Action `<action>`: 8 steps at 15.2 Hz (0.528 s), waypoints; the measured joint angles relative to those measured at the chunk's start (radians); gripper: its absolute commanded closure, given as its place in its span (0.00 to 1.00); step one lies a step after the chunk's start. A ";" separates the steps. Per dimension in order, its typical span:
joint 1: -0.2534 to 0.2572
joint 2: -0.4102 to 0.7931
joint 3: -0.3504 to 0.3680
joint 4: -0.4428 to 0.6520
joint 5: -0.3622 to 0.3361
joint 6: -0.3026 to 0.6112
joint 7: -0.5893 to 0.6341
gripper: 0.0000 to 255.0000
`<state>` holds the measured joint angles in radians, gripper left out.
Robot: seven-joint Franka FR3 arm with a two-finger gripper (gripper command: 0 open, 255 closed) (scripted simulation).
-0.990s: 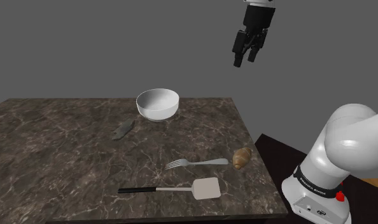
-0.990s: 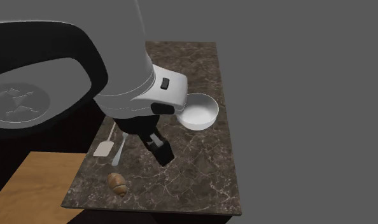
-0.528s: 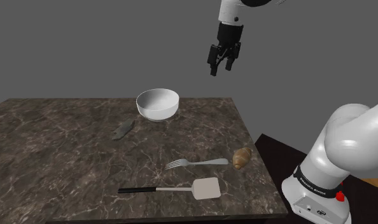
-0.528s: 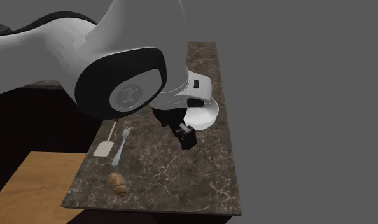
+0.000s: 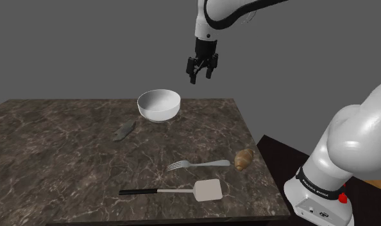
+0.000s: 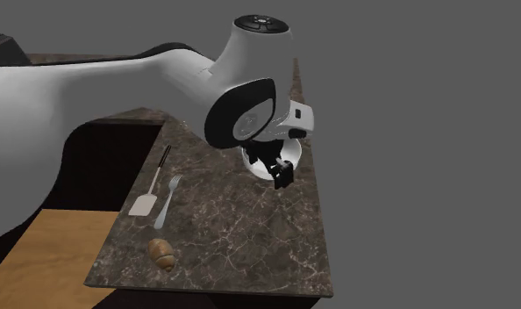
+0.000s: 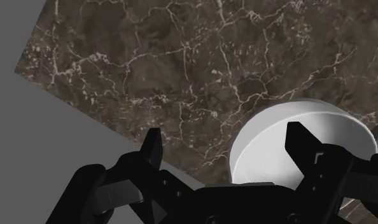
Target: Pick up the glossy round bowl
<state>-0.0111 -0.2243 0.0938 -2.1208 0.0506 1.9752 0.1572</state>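
In the shoulder view, starting at its left, the white bowl stands upright on the dark marbled desk, close to the far edge. To the bowl's right, higher up and well clear of it, hangs the hand, fingers pointing down. So the bowl lies below the hand and off toward that view's left.

The hand is spread and holds nothing (the wrist view shows bare desk between the two black fingers). There the bowl sits off-centre, partly behind one finger rather than in the gap.

Being round, the bowl offers no preferred axis. I judge the next move needs a sideways shift over the near rim, then a descent that straddles the wall.
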 measured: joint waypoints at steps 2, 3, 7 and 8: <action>0.000 0.084 0.006 0.050 -0.008 0.035 0.011 0.00; -0.001 0.112 0.006 0.066 -0.011 0.047 0.012 0.00; 0.003 0.274 0.013 0.184 -0.031 0.093 0.035 0.00; 0.005 0.310 0.014 0.207 -0.035 0.106 0.041 0.00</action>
<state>-0.0059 0.0853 0.1081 -1.9138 0.0153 2.0812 0.1981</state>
